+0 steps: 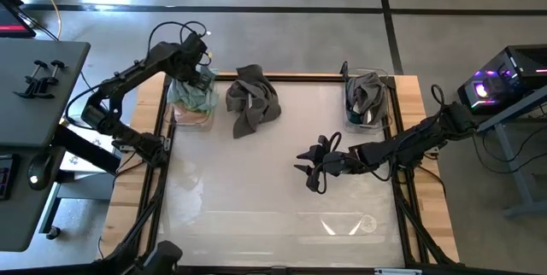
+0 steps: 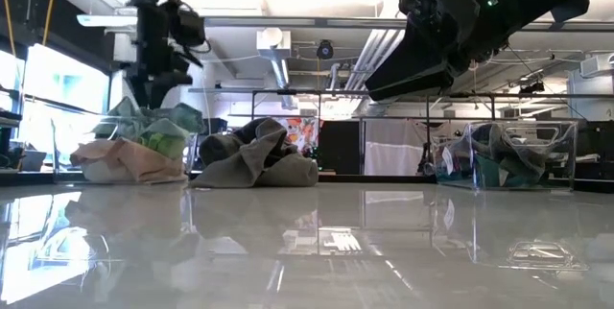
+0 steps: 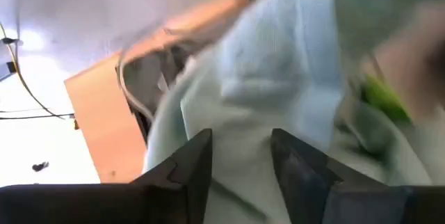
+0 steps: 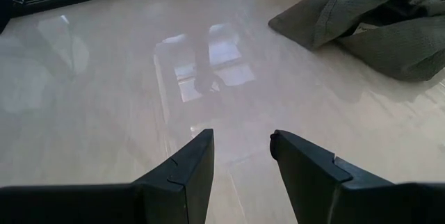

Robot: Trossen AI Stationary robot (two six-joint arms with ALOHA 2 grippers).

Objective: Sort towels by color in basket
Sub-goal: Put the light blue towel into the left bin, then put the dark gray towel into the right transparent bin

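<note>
Over at the far left corner, the left gripper sits right on the pile in the clear left bin, fingers parted over a pale mint towel but I can't tell if it's holding any, and the pink and lime green ones are mostly buried. A dark grey towel lies crumpled on the table between the bins, the right bin holds a dark heap I can't sort out, and no writing is readable. Right gripper hovers mid-table, jaws apart and empty.
</note>
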